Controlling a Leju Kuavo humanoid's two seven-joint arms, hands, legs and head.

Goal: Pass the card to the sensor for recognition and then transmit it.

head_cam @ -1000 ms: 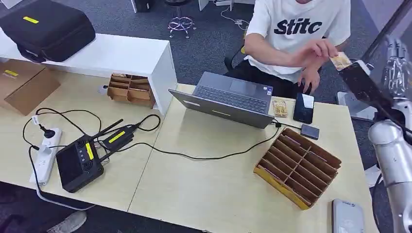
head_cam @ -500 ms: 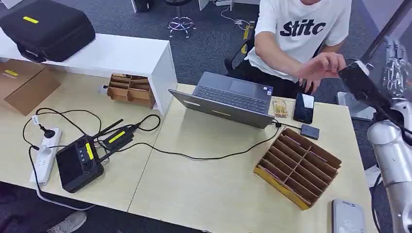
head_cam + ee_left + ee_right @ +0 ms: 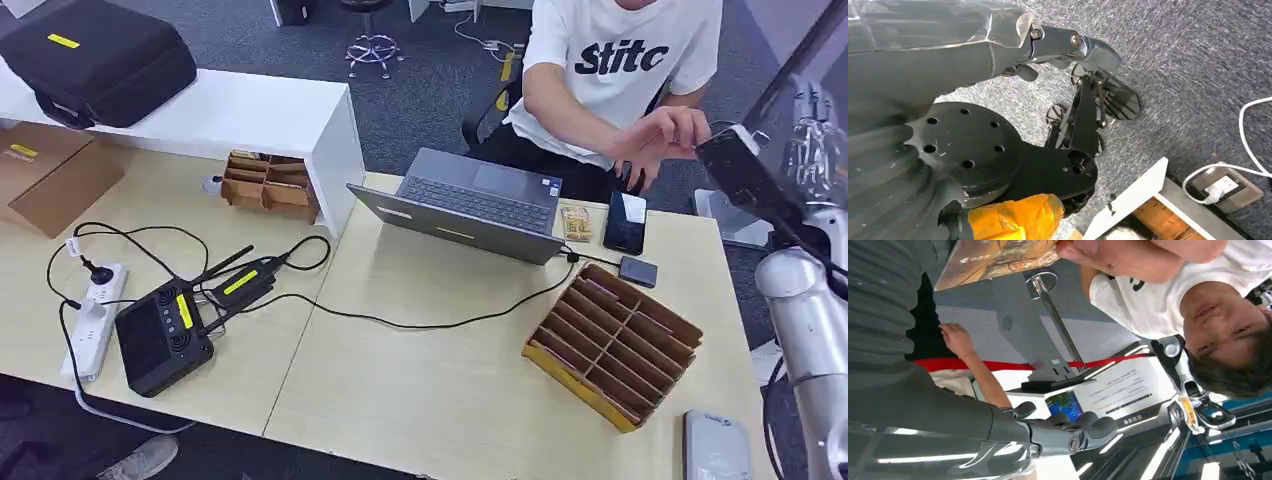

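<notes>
while off-table, r hand (image 3: pixel 812 140) past desk edge (image 3: pixel 735 300)

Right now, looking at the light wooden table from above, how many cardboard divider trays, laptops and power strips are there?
Cardboard divider trays: 2 (large, small)
Laptops: 1
Power strips: 1
Total: 4

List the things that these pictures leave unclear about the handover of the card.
- Yellow-brown printed card: right wrist view; the top edge cuts it, and the person's hand covers one end.
- Same card in the head view: hidden behind the black camera mount on the robot's right wrist.
- Robot's right hand: head view; blurred near the right edge, so its grip cannot be judged.
- Robot's left hand: left wrist view; fingers only partly visible.
</notes>
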